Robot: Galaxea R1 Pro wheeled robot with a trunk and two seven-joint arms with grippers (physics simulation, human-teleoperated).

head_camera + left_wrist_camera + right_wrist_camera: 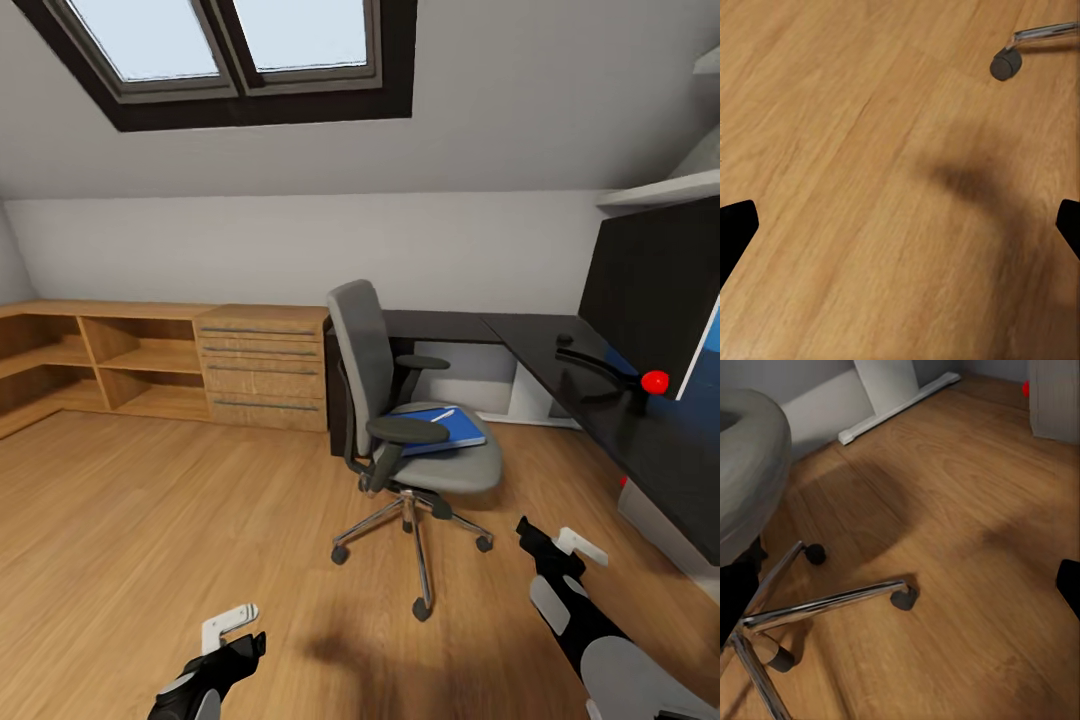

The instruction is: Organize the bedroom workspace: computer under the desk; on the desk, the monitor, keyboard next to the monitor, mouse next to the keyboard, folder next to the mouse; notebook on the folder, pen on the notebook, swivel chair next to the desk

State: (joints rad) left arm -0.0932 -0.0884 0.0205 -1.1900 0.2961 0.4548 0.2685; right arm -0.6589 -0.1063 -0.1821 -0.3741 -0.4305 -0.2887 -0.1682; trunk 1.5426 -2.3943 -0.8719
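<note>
The swivel chair [400, 420] stands ahead of me beside the surface [600, 390] — blue folder [440, 428] on its seat. Both my hands, left [232, 632] and right [560, 545], hang wide and empty over the floor.

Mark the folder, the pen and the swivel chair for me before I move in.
folder [462, 428]: head view, bare blue cover near the right edge.
pen [443, 415]: head view, middle of the white shaft.
swivel chair [362, 345]: head view, centre of the grey backrest.
</note>
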